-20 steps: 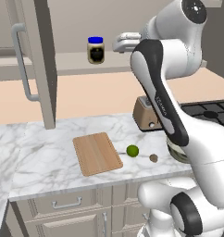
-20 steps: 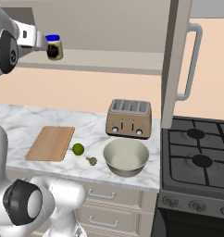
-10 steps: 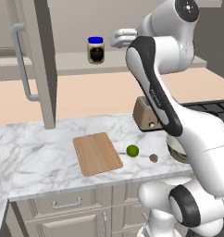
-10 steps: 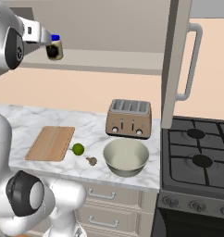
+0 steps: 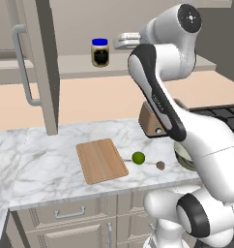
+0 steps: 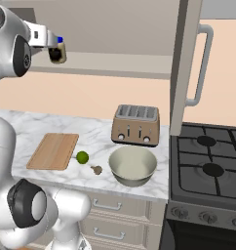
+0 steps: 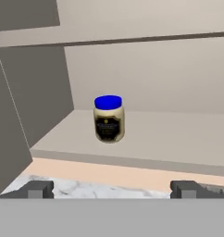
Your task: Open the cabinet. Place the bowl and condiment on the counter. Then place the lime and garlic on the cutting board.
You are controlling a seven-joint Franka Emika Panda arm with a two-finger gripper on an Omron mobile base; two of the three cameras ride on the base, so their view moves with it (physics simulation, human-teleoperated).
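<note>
Jaws wide open, empty, facing condiment [image 7: 108,118] on cabinet [image 7: 178,134] shelf

I had two base cameras behind the arm, both looking forward and down. The left one faced the counter [image 5: 65,160] and the open cabinet [image 5: 39,68] from the left, the right one from the right, taking in the stove [image 6: 207,171] too. Both shared the cutting board [image 5: 100,161], the lime [image 5: 138,157] and the jar [image 5: 100,52] on the shelf. My hand camera sat near the shelf, looking level into the cabinet at the jar.
</note>
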